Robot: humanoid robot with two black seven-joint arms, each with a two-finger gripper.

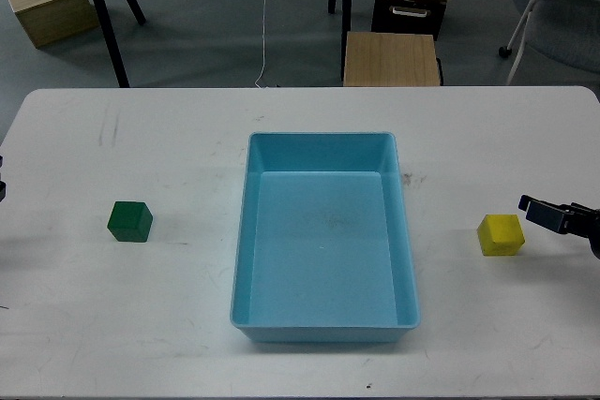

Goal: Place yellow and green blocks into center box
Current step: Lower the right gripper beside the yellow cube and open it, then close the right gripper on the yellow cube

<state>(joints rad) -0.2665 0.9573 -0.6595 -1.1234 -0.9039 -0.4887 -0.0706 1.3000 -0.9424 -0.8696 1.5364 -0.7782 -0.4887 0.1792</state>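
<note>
A yellow block (501, 234) sits on the white table (141, 325), right of the blue centre box (323, 236), which is empty. A green block (129, 221) sits on the table left of the box. My right gripper (539, 213) comes in low from the right edge. Its dark tip is just right of the yellow block, a small gap away. Its fingers cannot be told apart. Only a dark sliver of my left arm (2, 190) shows at the left edge, well left of the green block.
Beyond the table's far edge stand a wooden stool (391, 58), black stand legs (108, 7), a wooden box (49, 7) and a chair (558, 16) on the floor.
</note>
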